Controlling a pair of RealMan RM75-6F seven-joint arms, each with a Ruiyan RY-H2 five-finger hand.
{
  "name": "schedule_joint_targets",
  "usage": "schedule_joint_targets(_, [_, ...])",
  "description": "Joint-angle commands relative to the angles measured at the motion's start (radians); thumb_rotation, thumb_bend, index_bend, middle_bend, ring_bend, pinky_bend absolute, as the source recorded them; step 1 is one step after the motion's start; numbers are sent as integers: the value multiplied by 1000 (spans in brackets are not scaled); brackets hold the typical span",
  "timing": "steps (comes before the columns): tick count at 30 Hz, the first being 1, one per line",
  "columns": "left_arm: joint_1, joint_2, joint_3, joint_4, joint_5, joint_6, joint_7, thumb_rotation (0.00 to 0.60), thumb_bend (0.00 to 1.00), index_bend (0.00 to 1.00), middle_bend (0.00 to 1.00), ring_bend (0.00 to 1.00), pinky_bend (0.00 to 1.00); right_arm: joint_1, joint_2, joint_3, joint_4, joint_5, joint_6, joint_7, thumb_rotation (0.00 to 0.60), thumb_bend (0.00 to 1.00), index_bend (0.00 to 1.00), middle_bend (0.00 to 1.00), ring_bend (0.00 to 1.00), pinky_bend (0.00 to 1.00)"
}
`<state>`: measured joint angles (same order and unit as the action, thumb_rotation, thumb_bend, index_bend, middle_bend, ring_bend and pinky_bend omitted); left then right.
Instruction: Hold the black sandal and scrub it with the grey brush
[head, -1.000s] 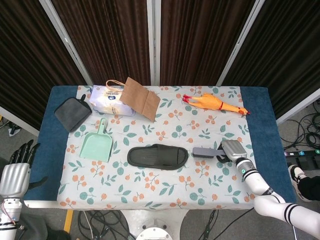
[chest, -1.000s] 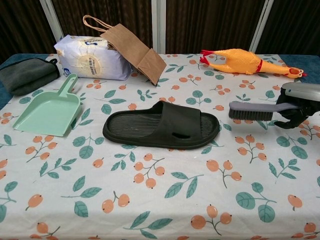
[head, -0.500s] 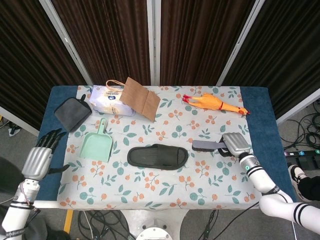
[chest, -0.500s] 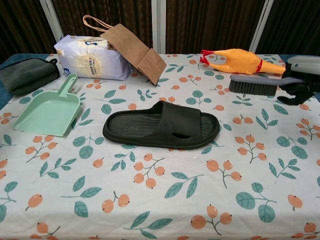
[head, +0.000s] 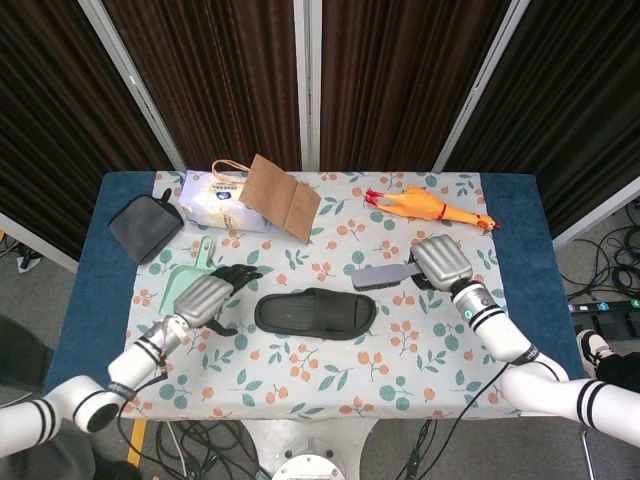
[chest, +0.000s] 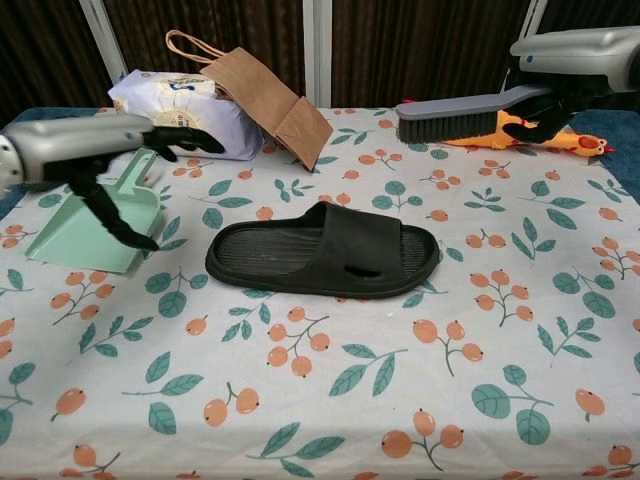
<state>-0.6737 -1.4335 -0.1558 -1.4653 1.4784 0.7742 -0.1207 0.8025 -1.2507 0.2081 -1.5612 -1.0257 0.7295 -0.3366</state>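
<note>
Already the grey brush (chest: 462, 112) is off the surface (head: 420, 370) — the right hand (head: 441, 263) has its fingers clamped on the handle and carries it bristles-down, up and to the right of the black sandal (head: 315, 313), not yet over it. That sandal lies flat, sole-bed up, near the middle of the patterned cloth, and nothing touches it. The left hand (head: 207, 297) hovers just beside the sandal's left end, above the edge of the green dustpan (chest: 96, 226), with its fingers spread apart and holding nothing.

So the step in hand looks like the approach: brush secured, sandal not yet held. The next move probably falls to the left hand — it needs to come across to the sandal's near end and close or press on it firmly enough that it will not slide. Only then should the brush descend onto the ribbed footbed; scrubbing a loose sandal would likely just push it across the cloth.
</note>
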Motion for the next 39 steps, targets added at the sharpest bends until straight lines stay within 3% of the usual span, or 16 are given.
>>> schedule_joint_targets(1, [-77,-92,-11,59,-42,-69,47,600,63,137,163,95,162,40,-30,-18,-15,57,17,-73,600,429,1000,1000,1000,1000])
schedule_joint_targets(11, [-166,-252,-22,214,-176,-153,128,600,58,125,147,79,163,85,-126,-72,19,119,51,-169,600,430,1000,1000,1000,1000])
schedule_joint_targets(18, [-181,-305,-19,281,-194,-142,103,600,58,200,229,139,187,84,-229,-94,88,45,98,-156,600,430,1000,1000,1000,1000])
schedule_joint_targets(24, [-186,-332,-7,324,-183,-123,82,600,59,302,409,318,261,74,-329,-100,169,-11,144,-135,600,430,1000,1000,1000,1000])
schedule_joint_targets(32, [-192,-328,-5,325,-180,-107,67,600,59,367,475,360,275,71,-444,-122,321,-74,179,-164,600,433,1000,1000,1000,1000])
schedule_joint_targets(39, [-192,-316,-1,321,-192,-103,63,600,59,383,487,371,282,22,-439,-139,424,-99,208,-144,600,434,1000,1000,1000,1000])
